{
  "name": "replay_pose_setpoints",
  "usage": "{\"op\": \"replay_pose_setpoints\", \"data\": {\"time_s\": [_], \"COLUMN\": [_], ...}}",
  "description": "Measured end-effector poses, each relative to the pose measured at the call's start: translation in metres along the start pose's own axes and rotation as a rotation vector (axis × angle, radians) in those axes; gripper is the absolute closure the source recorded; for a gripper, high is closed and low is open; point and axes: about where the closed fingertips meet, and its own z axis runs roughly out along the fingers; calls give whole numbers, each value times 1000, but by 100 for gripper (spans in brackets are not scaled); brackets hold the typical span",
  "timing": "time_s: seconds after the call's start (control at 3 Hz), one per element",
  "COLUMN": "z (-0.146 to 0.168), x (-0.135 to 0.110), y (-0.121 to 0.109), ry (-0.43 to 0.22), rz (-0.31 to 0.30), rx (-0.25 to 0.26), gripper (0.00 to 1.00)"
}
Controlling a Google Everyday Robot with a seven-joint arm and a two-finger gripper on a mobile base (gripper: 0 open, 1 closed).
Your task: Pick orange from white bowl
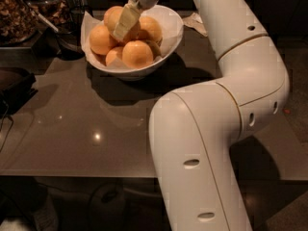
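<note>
The white bowl (169,23) stands at the back of the table, filled with several pale-orange fruits. My gripper (124,23) reaches down from the top edge into the bowl. It lies against the topmost orange (111,16) at the bowl's back left. Other oranges sit at the left (101,39), front (138,53) and right (151,28). My white arm (207,143) bends across the right half of the view.
The grey table (96,124) has its front edge near the bottom. Dark glass jars of nuts (19,8) and a dark dish with a utensil (67,40) stand at the back left. A dark object (14,83) lies at the left edge. Crumpled paper (195,22) lies right of the bowl.
</note>
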Motion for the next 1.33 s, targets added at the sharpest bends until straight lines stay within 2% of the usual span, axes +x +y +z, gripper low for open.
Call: {"op": "replay_pose_setpoints", "data": {"time_s": [0.33,0.67,1.0,1.33], "z": [-23,-15,-16,-37], "x": [-2,-6,-5,7], "y": [13,13,20,54], "ry": [-113,-110,-92,-58], "rz": [-26,-30,17,130], "rx": [-42,-45,-54,-46], "gripper": [100,100,100,100]}}
